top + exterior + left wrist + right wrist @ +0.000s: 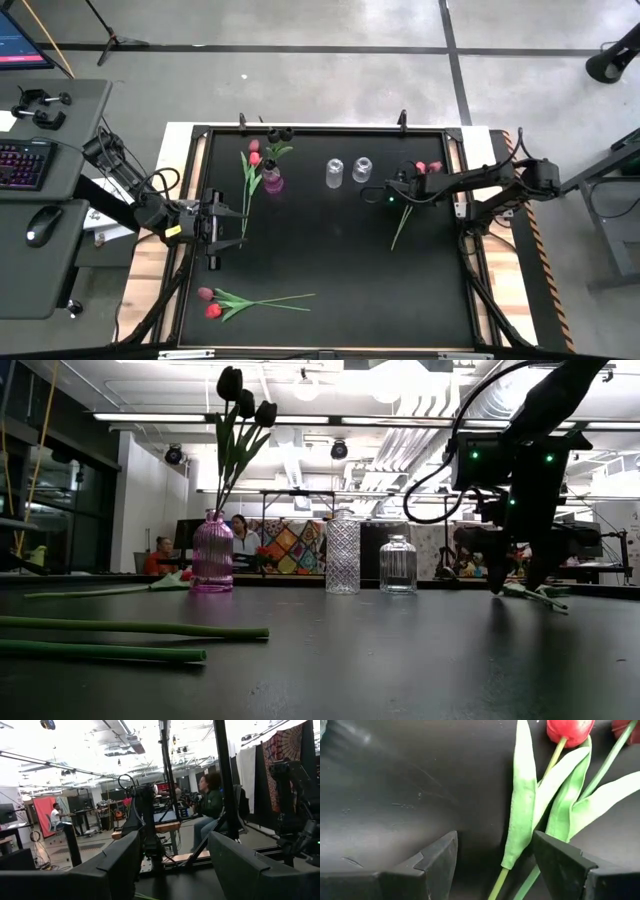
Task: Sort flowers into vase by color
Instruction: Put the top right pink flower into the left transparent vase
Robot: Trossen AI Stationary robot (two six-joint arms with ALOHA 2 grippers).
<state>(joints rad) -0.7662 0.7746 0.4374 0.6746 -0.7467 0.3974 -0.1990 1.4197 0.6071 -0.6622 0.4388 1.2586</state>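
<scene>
The right gripper (492,865) hangs spread just over two artificial red tulips with thin green stems (547,795) lying on the black counter (395,785); they look light, soft and bendable; I would pinch the stem below the leaves; the left gripper (228,222) waits spread.

Black table (330,260), pink ribbed vase (212,553) with dark maroon tulips (245,402), clear patterned vases (342,556), red tulip (569,731), green leaves (522,795)
</scene>
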